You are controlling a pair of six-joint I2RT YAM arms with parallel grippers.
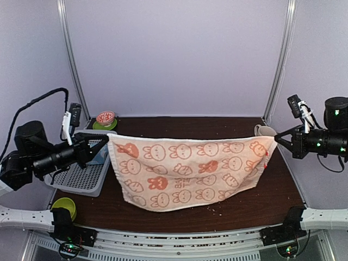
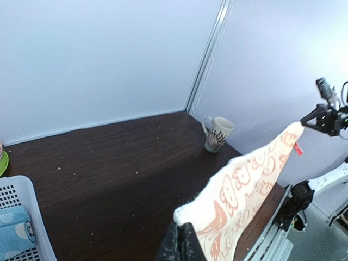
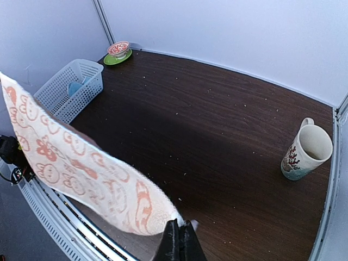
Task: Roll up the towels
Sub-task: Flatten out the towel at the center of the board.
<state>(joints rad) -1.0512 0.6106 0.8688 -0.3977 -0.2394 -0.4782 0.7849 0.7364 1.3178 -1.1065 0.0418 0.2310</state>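
The cream towel with orange rabbit prints (image 1: pixel 187 169) hangs stretched in the air between both arms, above the dark table. My left gripper (image 1: pixel 107 139) is shut on its left top corner, and my right gripper (image 1: pixel 275 139) is shut on its right top corner. In the left wrist view my gripper (image 2: pixel 183 231) pinches the corner, and the rabbit towel (image 2: pixel 244 187) runs off toward the right arm. The right wrist view has my gripper (image 3: pixel 184 225) pinching the rabbit towel (image 3: pixel 81 174), which sags to the left. A light blue towel (image 3: pixel 74 88) lies in the white basket (image 3: pixel 57 98).
The white basket (image 1: pixel 81 176) stands at the table's left, with a green saucer and red-patterned bowl (image 1: pixel 105 119) behind it. A patterned mug (image 3: pixel 304 152) stands at the back right corner. A green cup (image 1: pixel 64 206) sits at the front left. Crumbs dot the dark table (image 1: pixel 239 209).
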